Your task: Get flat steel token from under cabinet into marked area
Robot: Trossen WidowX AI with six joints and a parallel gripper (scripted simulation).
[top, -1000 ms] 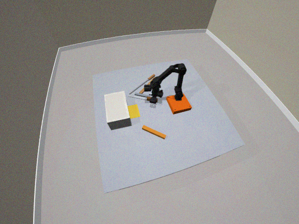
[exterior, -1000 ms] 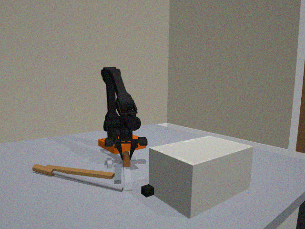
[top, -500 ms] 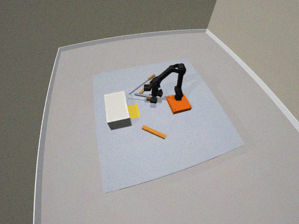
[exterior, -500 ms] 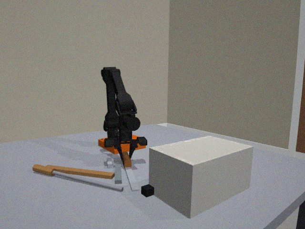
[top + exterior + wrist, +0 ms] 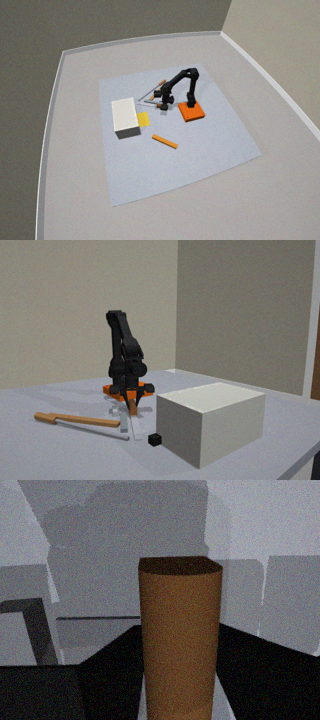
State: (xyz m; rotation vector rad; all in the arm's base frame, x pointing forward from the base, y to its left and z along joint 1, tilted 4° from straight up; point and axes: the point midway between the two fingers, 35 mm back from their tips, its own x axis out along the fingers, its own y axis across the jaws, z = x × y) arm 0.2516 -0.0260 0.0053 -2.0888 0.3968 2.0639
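Note:
My gripper (image 5: 162, 106) (image 5: 133, 405) (image 5: 175, 632) points down and is shut on the brown handle (image 5: 132, 409) (image 5: 181, 650) of a flat tool. Its thin pale blade (image 5: 146, 104) (image 5: 136, 431) reaches toward the cabinet side, on or just above the table; I cannot tell which. The white cabinet (image 5: 125, 113) (image 5: 180, 420) stands beyond the blade's tip, apart from it. The yellow marked area (image 5: 143, 119) lies against the cabinet's front in the top view. The token and the vent slots are not visible in any view.
A grey bar (image 5: 151, 101) (image 5: 124, 422) lies close beside the held tool. A wooden-handled rod (image 5: 149, 92) (image 5: 90, 430) and a wooden stick (image 5: 151, 97) (image 5: 87, 420) lie farther off. An orange bar (image 5: 164, 141) lies opposite. A black cube (image 5: 154, 439) is by the cabinet.

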